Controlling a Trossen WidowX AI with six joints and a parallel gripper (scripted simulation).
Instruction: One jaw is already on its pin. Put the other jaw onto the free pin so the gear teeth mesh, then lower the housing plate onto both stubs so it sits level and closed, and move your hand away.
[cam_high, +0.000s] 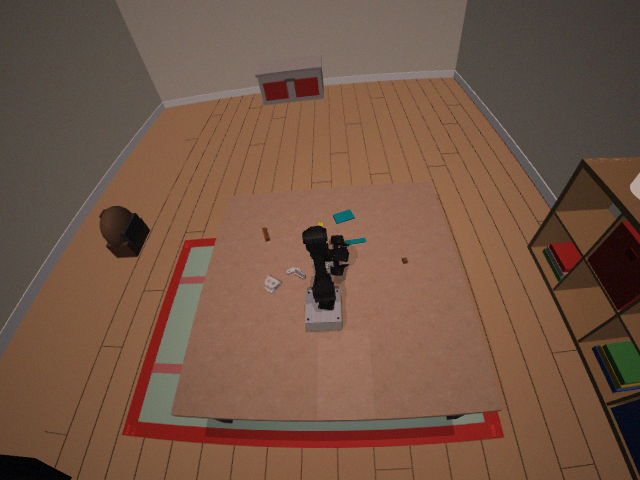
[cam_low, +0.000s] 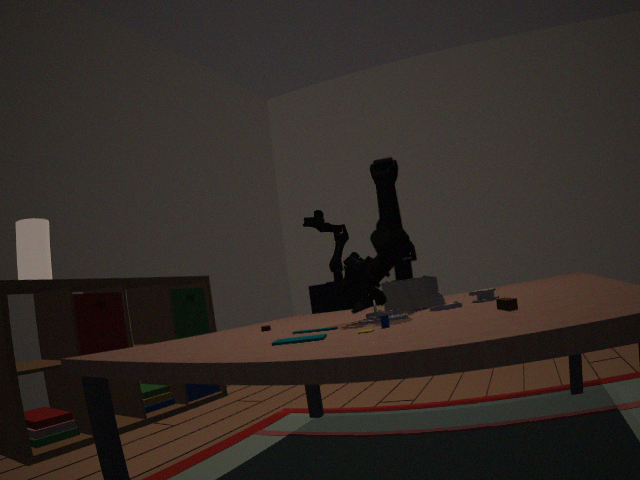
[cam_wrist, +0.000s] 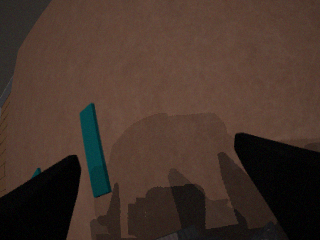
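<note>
My gripper (cam_high: 345, 254) (cam_low: 368, 305) (cam_wrist: 158, 152) is open with nothing between its fingers, low over the table beside the grey base assembly (cam_low: 391, 315). In the top view the arm hides most of that assembly, and only a grey edge (cam_wrist: 177, 235) shows at the bottom of the wrist view. A thin upright pin (cam_low: 374, 306) stands on it. Which jaw is seated cannot be made out. A loose light-grey jaw (cam_high: 295, 272) (cam_low: 446, 306) lies on the table left of the arm in the top view. The pale housing plate piece (cam_high: 271, 283) (cam_low: 483, 295) lies farther left.
Two teal pieces, a flat plate (cam_high: 343, 216) (cam_low: 299, 339) and a narrow bar (cam_high: 356, 241) (cam_low: 315, 329) (cam_wrist: 94, 152), lie beyond the gripper. A yellow piece (cam_high: 320, 224) (cam_low: 366, 331), a blue block (cam_low: 384, 321) and two brown blocks (cam_high: 265, 234) (cam_high: 404, 260) are also on the table.
</note>
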